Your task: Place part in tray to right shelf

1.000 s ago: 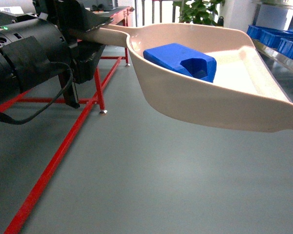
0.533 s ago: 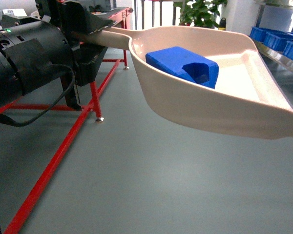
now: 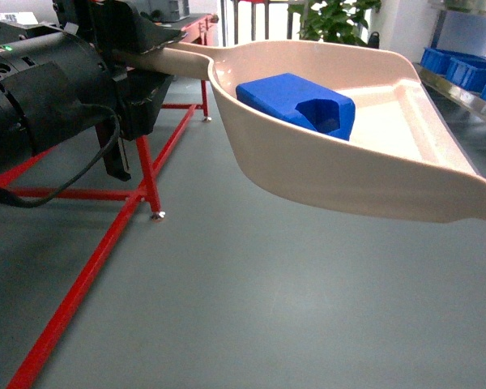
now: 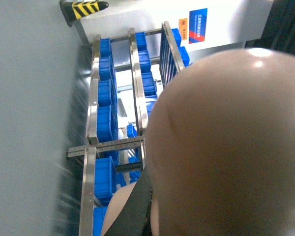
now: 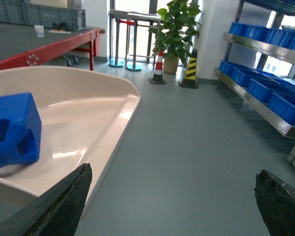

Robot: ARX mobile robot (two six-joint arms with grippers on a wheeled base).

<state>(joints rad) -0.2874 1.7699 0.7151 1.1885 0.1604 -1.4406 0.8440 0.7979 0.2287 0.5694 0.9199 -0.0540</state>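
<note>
We are seeing the tray (image 3: 348, 174) being carried forward since a moment ago, our left gripper (image 3: 138, 57) pinching its handle; the part (image 3: 296, 101) is lying inside it, right gripper (image 5: 172, 201) spread wide, right shelf (image 5: 265, 93) nearby

Bare grey floor (image 5: 187, 147) lies open between the tray (image 3: 340, 174) and the right shelf (image 5: 265, 105), whose tiers are filled with blue crates (image 5: 280, 101). At the far end of that lane stand a potted plant (image 5: 173, 29), a striped cone (image 5: 158, 69) and a yellow-black post (image 5: 190, 69). On the left, a red frame (image 3: 105, 243) crosses the floor under the tray's handle.
</note>
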